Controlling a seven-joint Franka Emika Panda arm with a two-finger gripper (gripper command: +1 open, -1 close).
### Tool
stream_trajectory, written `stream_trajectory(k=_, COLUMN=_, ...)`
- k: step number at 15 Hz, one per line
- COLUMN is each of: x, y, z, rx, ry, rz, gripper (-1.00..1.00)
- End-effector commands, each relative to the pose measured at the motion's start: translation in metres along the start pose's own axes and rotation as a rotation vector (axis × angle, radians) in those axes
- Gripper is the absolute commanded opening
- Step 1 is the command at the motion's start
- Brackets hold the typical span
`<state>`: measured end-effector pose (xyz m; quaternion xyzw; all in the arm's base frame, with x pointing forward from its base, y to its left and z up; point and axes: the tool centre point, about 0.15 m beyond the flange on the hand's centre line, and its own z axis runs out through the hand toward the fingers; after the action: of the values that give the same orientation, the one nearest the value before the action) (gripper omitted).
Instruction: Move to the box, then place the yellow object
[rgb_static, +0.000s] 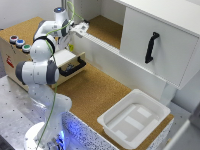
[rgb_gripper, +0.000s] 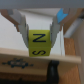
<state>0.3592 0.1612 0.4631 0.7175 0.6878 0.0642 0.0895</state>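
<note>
My gripper (rgb_static: 80, 28) is high at the back of the exterior view's left, above the open drawer, far from the box. In the wrist view the gripper (rgb_gripper: 39, 36) is shut on the yellow object (rgb_gripper: 39, 45), a small yellow-green block with black letters, held between the two fingers (rgb_gripper: 21, 27). I can just make out the block in the exterior view. The box (rgb_static: 152, 106), a shallow white bin with raised ridges inside, sits on the cork surface at the exterior view's lower right and holds nothing.
A wooden cabinet (rgb_static: 10, 55) with coloured buttons stands at the exterior view's left; its drawer (rgb_static: 70, 62) with a black handle (rgb_gripper: 52, 71) is open under the gripper. A large white cabinet (rgb_static: 165, 35) with a black handle rises behind the box.
</note>
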Motion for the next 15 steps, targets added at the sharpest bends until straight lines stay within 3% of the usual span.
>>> stream_trajectory(k=1, x=-0.082, y=-0.054, z=0.013, rx=-0.005, ry=0.076, rz=0.314, gripper=-1.0)
stream_trajectory(k=5, x=-0.136, y=-0.079, z=0.034, rx=0.009, ry=0.156, rz=0.631, gripper=-1.0)
stream_trajectory(k=9, x=-0.194, y=-0.082, z=0.049, rx=-0.018, ry=0.178, rz=0.867, gripper=-1.0)
stream_trajectory(k=13, x=-0.256, y=-0.076, z=0.066, rx=0.008, ry=0.118, rz=1.007, gripper=-1.0)
stream_trajectory(k=15, x=-0.262, y=-0.053, z=0.041, rx=-0.015, ry=0.072, rz=0.947, gripper=-1.0)
